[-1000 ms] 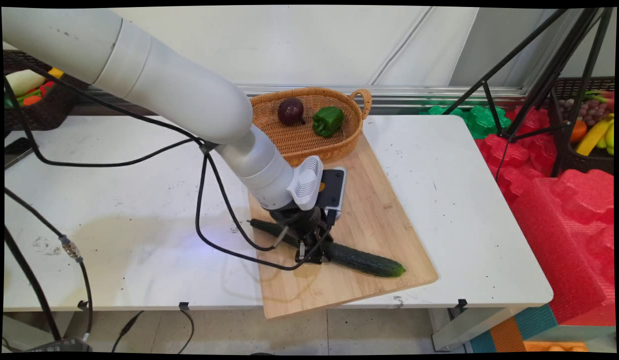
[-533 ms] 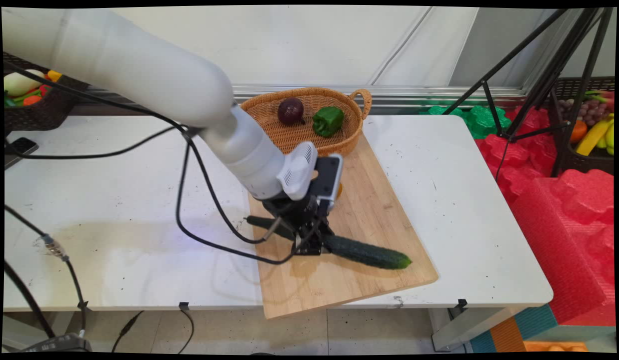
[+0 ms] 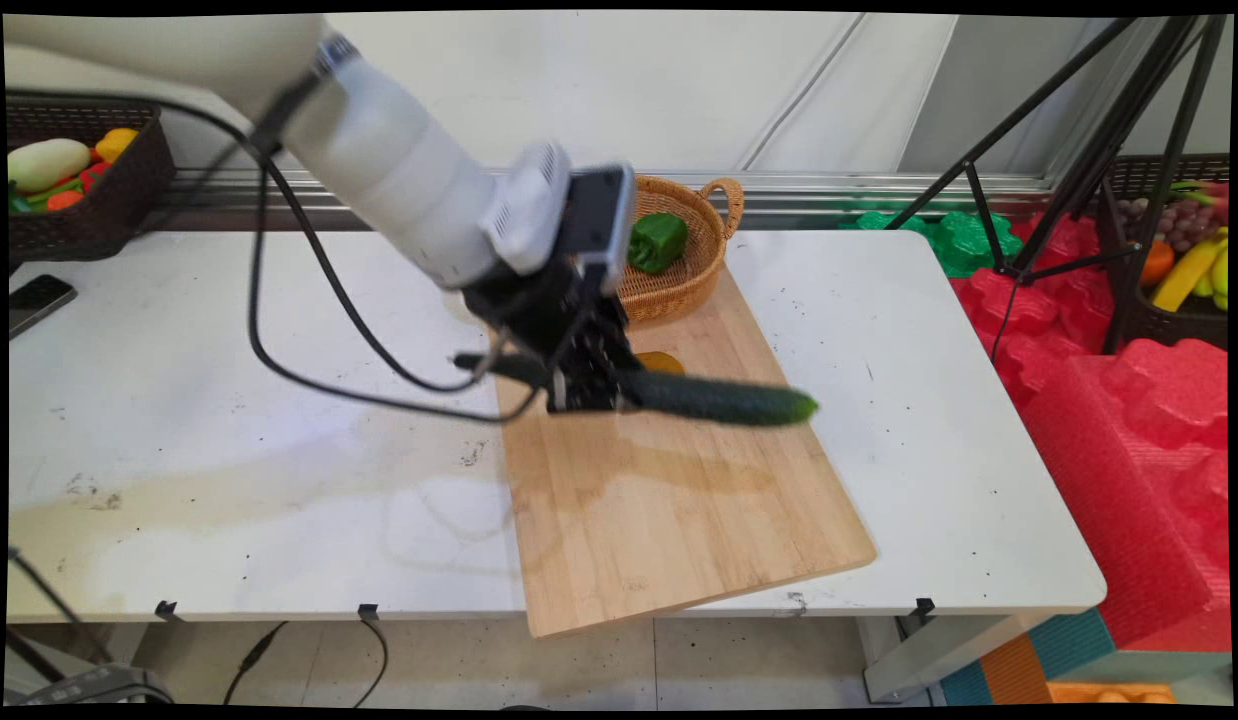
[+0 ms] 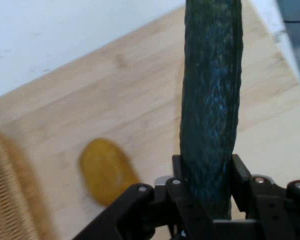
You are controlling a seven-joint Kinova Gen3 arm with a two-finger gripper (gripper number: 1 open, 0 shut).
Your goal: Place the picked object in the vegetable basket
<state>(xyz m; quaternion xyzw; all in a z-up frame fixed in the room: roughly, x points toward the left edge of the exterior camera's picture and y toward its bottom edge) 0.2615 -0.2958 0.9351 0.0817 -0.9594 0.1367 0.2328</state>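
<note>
The gripper (image 3: 587, 385) (image 4: 208, 192) has its fingers clamped tight on a cucumber (image 3: 714, 398) (image 4: 211, 100), gripping it partway along, and the cucumber hangs in the air above the board (image 3: 669, 520) (image 4: 140, 95), roughly level, long end sticking out toward 3 o'clock. A small yellow-orange thing (image 3: 661, 361) (image 4: 106, 171) lies on the board just past the gripper. Farther back at 12 o'clock a wicker basket (image 3: 691, 270) (image 4: 10, 200) sits on the board's far end with a green pepper (image 3: 656, 241) in it. All of it's on the table (image 3: 229, 400).
</note>
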